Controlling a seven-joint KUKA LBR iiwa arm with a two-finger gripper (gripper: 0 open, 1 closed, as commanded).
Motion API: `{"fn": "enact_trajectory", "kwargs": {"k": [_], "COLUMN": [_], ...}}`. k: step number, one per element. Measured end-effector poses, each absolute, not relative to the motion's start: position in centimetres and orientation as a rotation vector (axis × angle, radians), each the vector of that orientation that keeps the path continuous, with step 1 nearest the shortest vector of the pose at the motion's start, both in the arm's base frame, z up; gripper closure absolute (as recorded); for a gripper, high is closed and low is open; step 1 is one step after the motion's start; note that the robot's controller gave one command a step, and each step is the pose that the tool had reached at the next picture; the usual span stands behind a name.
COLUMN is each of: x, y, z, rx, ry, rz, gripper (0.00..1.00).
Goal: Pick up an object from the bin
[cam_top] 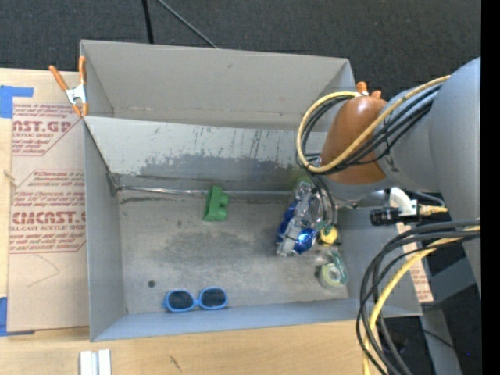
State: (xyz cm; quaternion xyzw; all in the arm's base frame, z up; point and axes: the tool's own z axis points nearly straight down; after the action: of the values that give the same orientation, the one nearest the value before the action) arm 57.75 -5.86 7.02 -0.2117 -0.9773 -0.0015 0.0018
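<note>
End effector (pixel 311 209) by the right wall (pixel 354 244), over a blue packet (pixel 297 234) — grip unclear, open floor (pixel 195 252) leftward.

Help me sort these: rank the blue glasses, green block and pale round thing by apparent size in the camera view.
1. Glasses.
2. Block and round thing look alike; left unranked.

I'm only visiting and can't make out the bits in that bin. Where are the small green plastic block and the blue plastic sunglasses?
small green plastic block (pixel 216 204): camera view, middle of its top face.
blue plastic sunglasses (pixel 196 299): camera view, the bridge between the two lenses.
</note>
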Motion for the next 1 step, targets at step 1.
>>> {"fn": "enact_trajectory", "kwargs": {"k": [1], "x": [54.56], "y": [-8.22], "z": [7.06], "rx": [-0.95], "ry": [-2.995], "rz": [-0.003], "gripper": [0.0]}}
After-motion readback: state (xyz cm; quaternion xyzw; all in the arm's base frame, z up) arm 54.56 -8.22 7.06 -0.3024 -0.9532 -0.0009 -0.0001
